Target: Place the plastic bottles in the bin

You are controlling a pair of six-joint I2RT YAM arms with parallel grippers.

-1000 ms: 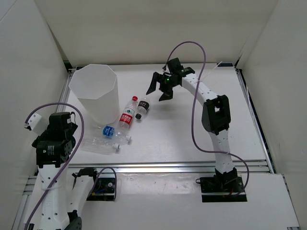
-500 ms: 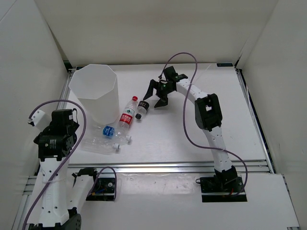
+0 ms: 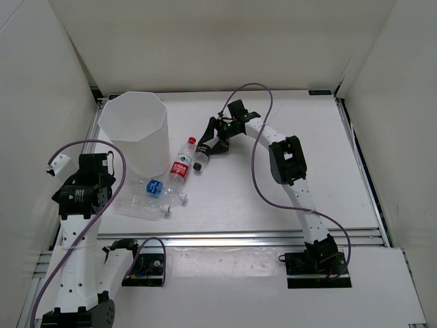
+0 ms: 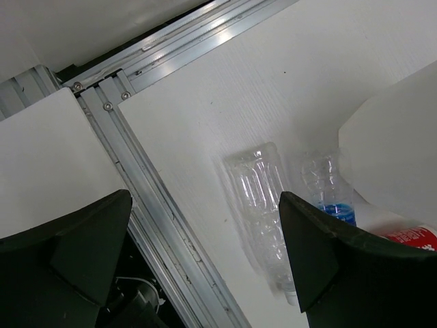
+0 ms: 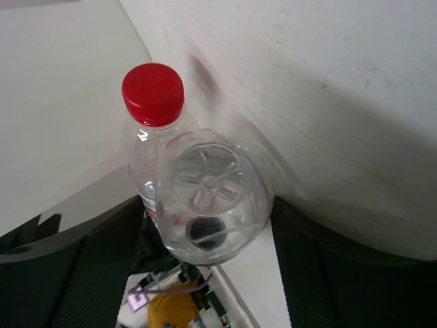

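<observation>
Since the dark-label bottle (image 3: 202, 154) lies on the table (image 3: 273, 198) with its base between the spread fingers of the right gripper (image 3: 212, 141), the grasp step is in hand. Next, the jaws must close without nudging the red-cap bottle (image 3: 181, 164) just beside at 8 o'clock, then lift to the bin (image 3: 147, 150) at 9 o'clock. The left gripper (image 4: 205, 256) hangs spread, empty.

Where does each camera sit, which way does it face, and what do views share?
Top external: above and behind the bases, looking down on the table; left arm, right arm and bin show.
Left wrist: over the table's near-left edge, looking down; the open left gripper frames the plain bottle.
Right wrist: low, facing the dark-label bottle base-on; the right gripper flanks it.
Shared: top and right wrist both show the red-cap bottle beside it.
</observation>
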